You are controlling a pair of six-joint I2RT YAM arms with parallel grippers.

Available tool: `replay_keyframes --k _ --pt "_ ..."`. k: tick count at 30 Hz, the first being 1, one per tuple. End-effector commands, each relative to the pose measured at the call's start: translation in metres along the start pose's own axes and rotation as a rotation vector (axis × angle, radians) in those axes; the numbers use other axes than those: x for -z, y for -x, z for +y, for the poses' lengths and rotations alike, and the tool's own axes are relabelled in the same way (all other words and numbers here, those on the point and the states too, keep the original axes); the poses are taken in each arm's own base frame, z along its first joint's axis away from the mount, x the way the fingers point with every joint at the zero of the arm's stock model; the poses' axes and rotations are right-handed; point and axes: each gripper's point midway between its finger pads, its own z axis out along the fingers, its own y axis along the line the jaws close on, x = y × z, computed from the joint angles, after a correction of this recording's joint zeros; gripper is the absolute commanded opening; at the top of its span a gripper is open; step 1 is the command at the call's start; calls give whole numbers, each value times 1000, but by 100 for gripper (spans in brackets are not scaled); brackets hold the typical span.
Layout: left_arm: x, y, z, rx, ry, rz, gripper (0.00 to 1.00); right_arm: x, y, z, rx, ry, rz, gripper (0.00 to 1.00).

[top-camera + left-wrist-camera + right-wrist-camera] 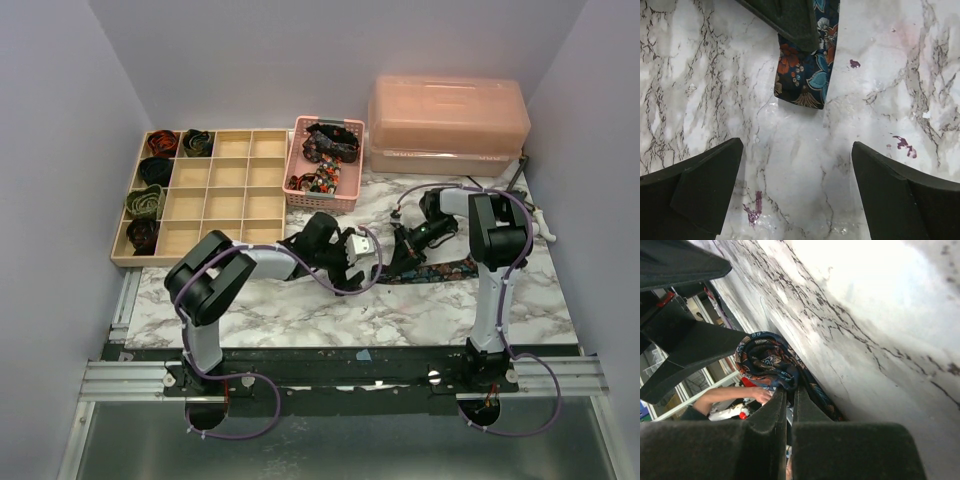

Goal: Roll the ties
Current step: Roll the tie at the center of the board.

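Observation:
A navy floral tie (445, 268) lies flat on the marble table. My right gripper (405, 255) is shut on its near end. In the right wrist view the closed gripper (790, 392) pinches the cloth, and a curled fold of the tie (765, 360) bunches just past the fingertips. In the left wrist view my left gripper (797, 190) is wide open above bare marble, with nothing between its fingers. The tie's end (802, 75) lies just ahead of it, under the right gripper's finger (790, 20). Seen from the top, the left gripper (352, 268) sits just left of the right one.
A wooden divided tray (225, 175) at the back left holds several coiled ties (146, 202) in its left cells. A pink mesh basket (297, 165) with loose ties stands beside it. A pink lidded box (448, 120) is at the back right. Purple stains (754, 212) mark the marble.

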Motion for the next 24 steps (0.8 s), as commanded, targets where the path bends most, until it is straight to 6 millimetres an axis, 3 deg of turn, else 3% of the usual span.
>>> replay_keyframes --k 1,4,8,10,13,17,24 --pt "13 47 1 -89 46 -174 99 -9 -12 -57 35 -198 50 1" --pt "30 66 9 -87 148 -253 98 -7 -11 -53 60 -193 30 1" --pt "79 110 15 -108 340 -484 99 -7 0 -48 102 -181 -4 1" --pt "91 110 13 -43 366 -479 99 -11 5 -44 128 -168 -3 1" --pt "81 99 -1 21 233 -310 98 -16 15 -39 167 -158 -14 1" --pt "74 78 -26 52 93 -335 99 -24 28 -32 207 -140 -29 1" --pt "34 48 -17 -60 106 -314 98 -36 34 -20 236 -110 -33 1"
